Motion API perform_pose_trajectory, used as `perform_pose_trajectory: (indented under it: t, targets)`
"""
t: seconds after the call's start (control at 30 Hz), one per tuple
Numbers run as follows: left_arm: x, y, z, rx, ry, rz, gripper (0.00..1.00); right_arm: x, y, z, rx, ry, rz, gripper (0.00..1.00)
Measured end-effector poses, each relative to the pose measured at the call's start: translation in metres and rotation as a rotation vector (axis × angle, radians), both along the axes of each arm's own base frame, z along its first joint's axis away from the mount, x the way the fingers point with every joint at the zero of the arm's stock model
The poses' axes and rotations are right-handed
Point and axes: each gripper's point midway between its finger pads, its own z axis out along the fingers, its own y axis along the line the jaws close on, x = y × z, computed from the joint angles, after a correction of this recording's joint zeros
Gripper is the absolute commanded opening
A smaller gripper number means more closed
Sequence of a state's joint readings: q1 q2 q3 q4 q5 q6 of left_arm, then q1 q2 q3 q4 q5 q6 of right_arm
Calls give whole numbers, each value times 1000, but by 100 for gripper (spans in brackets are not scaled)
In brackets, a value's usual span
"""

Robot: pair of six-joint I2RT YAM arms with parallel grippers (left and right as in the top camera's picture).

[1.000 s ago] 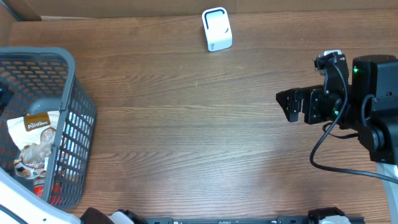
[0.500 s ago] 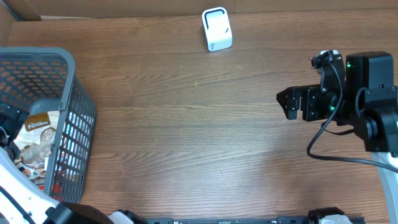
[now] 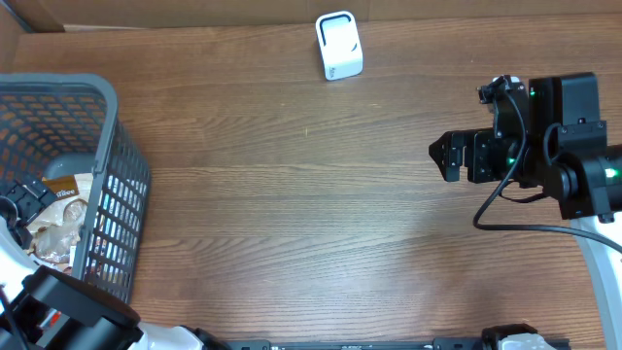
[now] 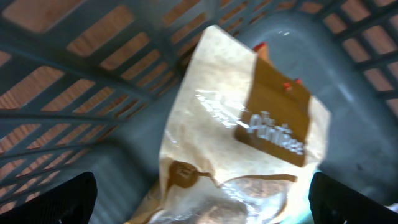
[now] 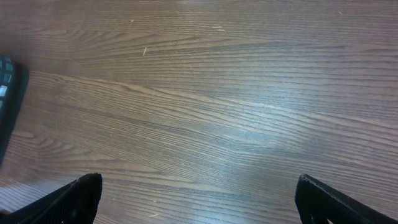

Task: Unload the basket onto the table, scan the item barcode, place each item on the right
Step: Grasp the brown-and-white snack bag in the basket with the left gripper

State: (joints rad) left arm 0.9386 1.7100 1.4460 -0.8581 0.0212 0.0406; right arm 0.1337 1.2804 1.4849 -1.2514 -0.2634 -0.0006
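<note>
Overhead, the basket [image 3: 109, 136] runs off the left edge; its mesh wall and the left arm [image 3: 68, 309] cover most of the snack bag [image 3: 60, 222]. The left wrist view is blurred: the bag's print smears, its lower end is cut off, and the left pincer [image 4: 202, 208] shows only dark fingertips [image 4: 59, 202] in the bottom corners. The right pincer [image 5: 199, 199] shows just corner tips too. The scanner [image 3: 339, 46] face is too small to read.

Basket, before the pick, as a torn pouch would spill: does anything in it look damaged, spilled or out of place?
Nothing stands out. The snack pouch lies label-up in the grey basket, its film wrinkled, with no tear or spilled contents showing. Its lower end is out of view.
</note>
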Motion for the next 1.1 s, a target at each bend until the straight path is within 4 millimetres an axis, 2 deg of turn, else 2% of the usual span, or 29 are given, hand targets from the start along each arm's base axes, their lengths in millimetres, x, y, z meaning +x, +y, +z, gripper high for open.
perform_pose_trajectory:
  t: [0.1,0.17,0.33,0.63,0.83,1.1]
  targets:
    - [-5,5,-10,-13,20,4,100,0,0,0,-1,0,-1,100]
    - [-6,6,-25,-47,39,2,99,0,0,0,-2,0,-2,100]
    - [2,-5,-56,-158,39,-48,96,0,-1,0,-7,-1,-5,100]
    - [27,-33,-57,-249,-36,-144,83,0,-1,0,-8,-1,-5,100]
    - [41,-50,-58,-281,-51,-197,84,0,-1,0,-8,-1,-5,100]
    - [62,-83,-78,-278,-18,-298,81,0,-1,0,-8,-1,-5,100]
